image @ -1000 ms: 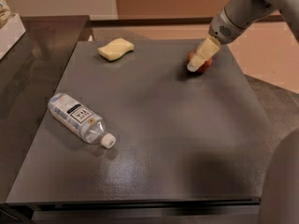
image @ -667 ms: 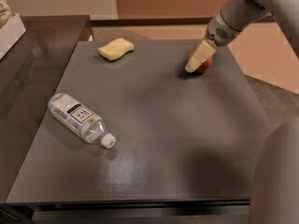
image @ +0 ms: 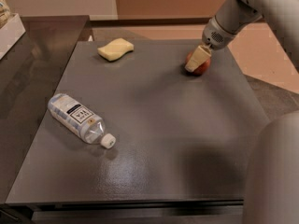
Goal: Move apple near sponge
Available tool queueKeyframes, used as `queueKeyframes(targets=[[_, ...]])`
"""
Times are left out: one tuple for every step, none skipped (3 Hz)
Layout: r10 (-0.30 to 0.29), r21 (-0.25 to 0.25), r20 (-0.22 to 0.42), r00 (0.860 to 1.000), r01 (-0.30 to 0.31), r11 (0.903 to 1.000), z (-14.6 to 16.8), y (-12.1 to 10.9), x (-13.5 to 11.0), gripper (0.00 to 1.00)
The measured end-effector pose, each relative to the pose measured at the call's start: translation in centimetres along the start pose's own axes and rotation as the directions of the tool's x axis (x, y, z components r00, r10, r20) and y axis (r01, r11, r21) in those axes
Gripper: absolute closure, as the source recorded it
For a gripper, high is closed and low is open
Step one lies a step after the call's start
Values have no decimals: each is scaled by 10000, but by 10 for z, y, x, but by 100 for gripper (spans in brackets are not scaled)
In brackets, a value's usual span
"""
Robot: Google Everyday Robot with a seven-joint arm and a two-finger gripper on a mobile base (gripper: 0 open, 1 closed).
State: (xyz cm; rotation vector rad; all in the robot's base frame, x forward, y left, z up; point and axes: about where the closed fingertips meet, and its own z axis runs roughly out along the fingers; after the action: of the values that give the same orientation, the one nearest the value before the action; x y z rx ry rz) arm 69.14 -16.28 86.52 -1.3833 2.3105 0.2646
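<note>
The red apple (image: 204,68) sits on the dark grey table (image: 154,139) near its far right corner. My gripper (image: 195,65) comes down from the upper right on the grey arm and is right at the apple. Its beige tip covers the apple's left front side. The pale yellow sponge (image: 115,49) lies flat at the far left of the table, well apart from the apple to its left.
A plastic water bottle (image: 79,119) with a white cap lies on its side at the left middle of the table. A darker counter (image: 28,78) adjoins the table's left edge. A grey part of the robot (image: 273,171) fills the lower right corner.
The gripper has shifted slightly left and down at the apple. The apple, sponge and bottle have not moved.
</note>
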Motion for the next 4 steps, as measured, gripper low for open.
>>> queueKeyframes(targets=[[-159,84,65,9999,158,9998,-9,2,-7,85],[-544,255,358,9979,535,9982,-23,2,-32,100],[-1262,571,957,9874,1212,9910,-44,-1,-81,100],[-1492,511,1126,9824,1443,9882,-38,-2,-109,100]])
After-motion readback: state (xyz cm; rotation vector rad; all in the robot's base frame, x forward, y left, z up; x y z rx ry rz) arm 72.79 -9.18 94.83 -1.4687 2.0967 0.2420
